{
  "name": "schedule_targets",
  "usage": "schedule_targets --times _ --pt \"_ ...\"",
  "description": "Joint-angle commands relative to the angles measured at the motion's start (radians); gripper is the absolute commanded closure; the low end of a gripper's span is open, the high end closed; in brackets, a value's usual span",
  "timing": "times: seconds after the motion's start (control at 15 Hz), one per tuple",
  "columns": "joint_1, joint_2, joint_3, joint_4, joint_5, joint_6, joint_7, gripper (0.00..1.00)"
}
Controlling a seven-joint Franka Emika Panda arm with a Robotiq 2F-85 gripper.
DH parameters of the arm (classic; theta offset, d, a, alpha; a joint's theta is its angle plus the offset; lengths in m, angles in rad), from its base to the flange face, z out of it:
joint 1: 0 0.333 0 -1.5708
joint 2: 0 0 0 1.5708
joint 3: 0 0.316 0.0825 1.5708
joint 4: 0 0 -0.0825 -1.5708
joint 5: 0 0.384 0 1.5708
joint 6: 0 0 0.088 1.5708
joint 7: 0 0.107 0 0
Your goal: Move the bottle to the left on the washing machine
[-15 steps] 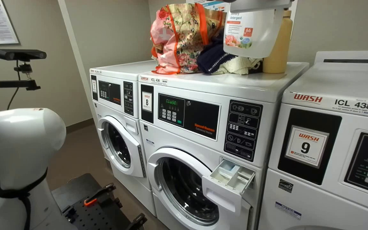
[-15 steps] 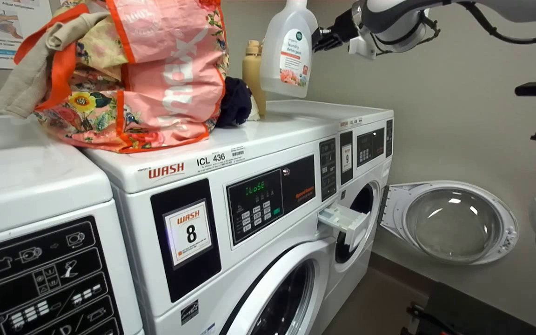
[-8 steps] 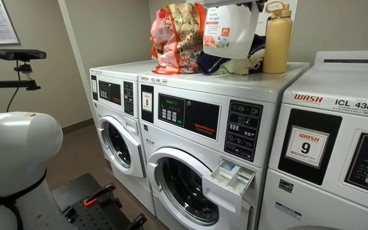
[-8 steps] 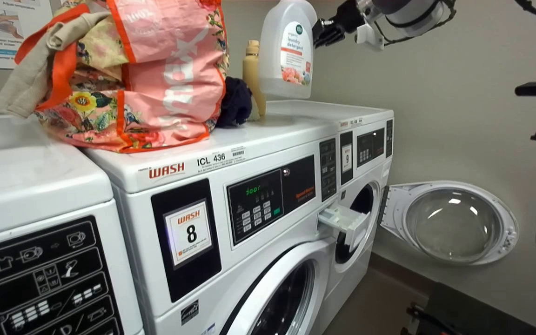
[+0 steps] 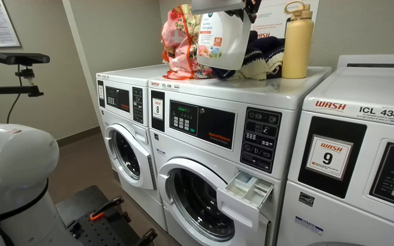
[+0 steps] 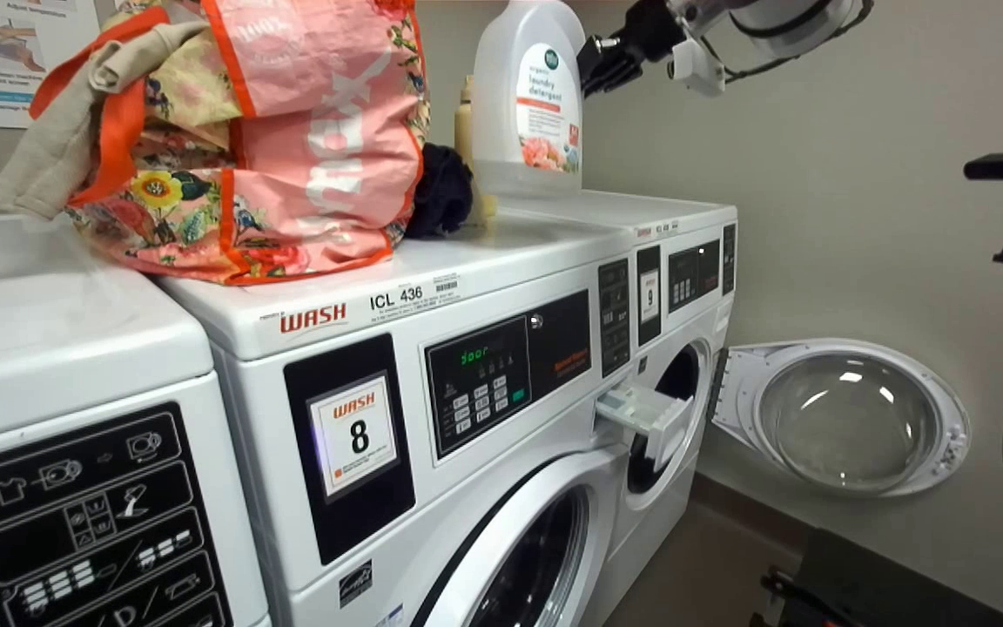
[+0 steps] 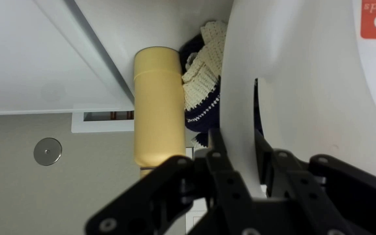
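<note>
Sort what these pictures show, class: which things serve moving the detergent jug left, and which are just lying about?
For the job:
detergent jug, held up
pincer, gripping its handle
washer 8, likely the surface meant

Just lying about:
yellow bottle
floral bag
navy and cream knitwear

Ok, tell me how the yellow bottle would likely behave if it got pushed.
The yellow bottle would probably tip if pushed near its cap, being tall and narrow. Once over, it would likely roll, since its body looks round. The knitted clothes bundled beside it might cushion a fall that way.
</note>
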Motion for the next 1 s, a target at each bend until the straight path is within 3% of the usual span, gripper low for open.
schedule_targets --times 0.0,0.4,0.93 --pt "-0.132 -0.032 0.146 -0.046 0.086 -0.008 -0.044 0.94" --pt "-0.240 -0.068 0.281 -0.136 0.186 -0.013 -0.111 0.94" --pt "-0.240 -0.136 0.370 -0.224 0.228 0.011 -0.155 0.94"
